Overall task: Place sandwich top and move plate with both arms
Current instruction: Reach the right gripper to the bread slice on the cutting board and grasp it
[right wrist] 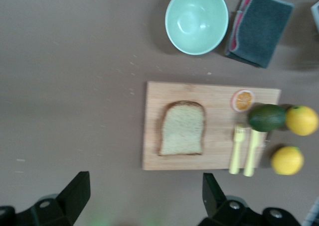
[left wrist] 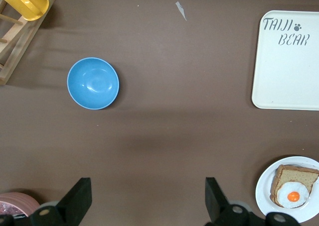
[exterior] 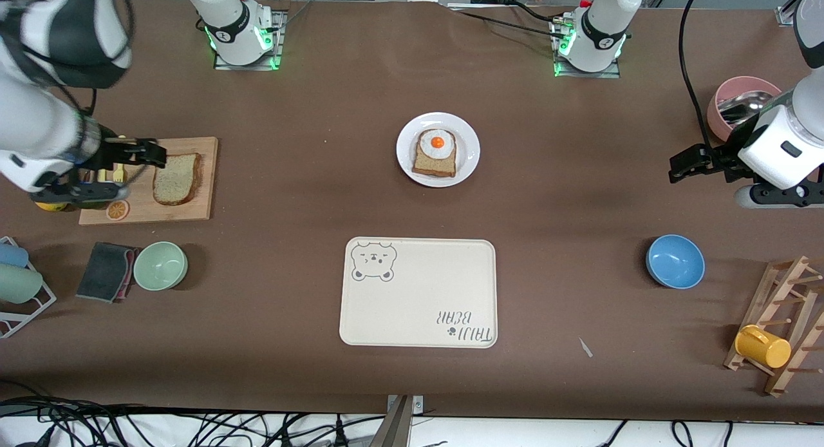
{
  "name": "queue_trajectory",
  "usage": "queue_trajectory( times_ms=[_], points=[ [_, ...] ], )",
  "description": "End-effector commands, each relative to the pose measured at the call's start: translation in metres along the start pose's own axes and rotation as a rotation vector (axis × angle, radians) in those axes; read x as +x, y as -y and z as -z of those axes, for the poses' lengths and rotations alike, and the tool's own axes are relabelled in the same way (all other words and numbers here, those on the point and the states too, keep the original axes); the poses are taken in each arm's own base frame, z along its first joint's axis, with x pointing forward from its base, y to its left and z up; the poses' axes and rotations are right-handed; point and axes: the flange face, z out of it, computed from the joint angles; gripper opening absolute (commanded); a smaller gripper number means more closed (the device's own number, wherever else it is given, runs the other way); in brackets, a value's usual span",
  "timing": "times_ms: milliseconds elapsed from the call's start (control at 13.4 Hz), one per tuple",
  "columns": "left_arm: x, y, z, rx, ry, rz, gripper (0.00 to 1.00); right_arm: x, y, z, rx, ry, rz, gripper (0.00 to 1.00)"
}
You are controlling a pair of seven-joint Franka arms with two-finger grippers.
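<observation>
Two robot arms, matching. Shells: glossy white, rounded joints, dark grey to black bands at the joint seams. Bases: white domes on square metal mounting plates, each ringed by a green light and topped with a small red part. Cables: black, looping from the bases and along the left arm. Left gripper [exterior: 683, 164] and right gripper [exterior: 151, 153]: matte black, two angular fingers each, screws at the finger mounts.

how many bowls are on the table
3: a green bowl beside the grey cloth, a blue bowl near the wooden rack, and a pink bowl, partly hidden.
</observation>
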Motion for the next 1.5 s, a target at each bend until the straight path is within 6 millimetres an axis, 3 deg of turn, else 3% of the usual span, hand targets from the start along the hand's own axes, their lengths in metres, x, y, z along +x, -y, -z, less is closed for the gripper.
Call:
queue_trajectory(
  times_ms=[0, 449, 598, 673, 823, 972, 1271, 1421],
  points=[
    [-0.005, -0.002, 0.003, -0.006, 0.002, -0.005, 1.0, -0.004, 0.011, -0.048, -0.073, -0.006, 0.013, 0.99],
    [-0.005, -0.002, 0.002, -0.004, 0.005, -0.007, 1.0, -0.025, 0.025, -0.158, -0.187, 0.006, 0.04, 0.99],
    [-0.006, -0.003, 0.003, -0.004, 0.003, -0.007, 1.0, -0.034, 0.017, -0.195, -0.18, -0.015, 0.016, 0.96],
    [-0.006, -0.005, 0.003, -0.004, 0.003, -0.01, 1.0, -0.036, 0.013, -0.208, -0.167, -0.03, 0.014, 0.92],
    [-0.005, -0.008, 0.001, -0.002, 0.0, -0.016, 1.0, -0.04, 0.012, -0.23, -0.164, 0.004, 0.015, 0.69],
    [-0.005, -0.007, -0.001, -0.002, 0.003, -0.015, 1.0, -0.036, 0.005, -0.261, -0.152, 0.037, 0.005, 0.64],
    [-0.005, -0.005, 0.002, 0.034, -0.008, -0.019, 1.0, -0.027, 0.009, -0.289, -0.131, 0.013, 0.018, 0.64],
    [-0.005, -0.011, 0.002, 0.04, -0.01, -0.028, 1.0, -0.026, 0.007, -0.293, -0.129, 0.014, 0.015, 0.6]
  ],
)
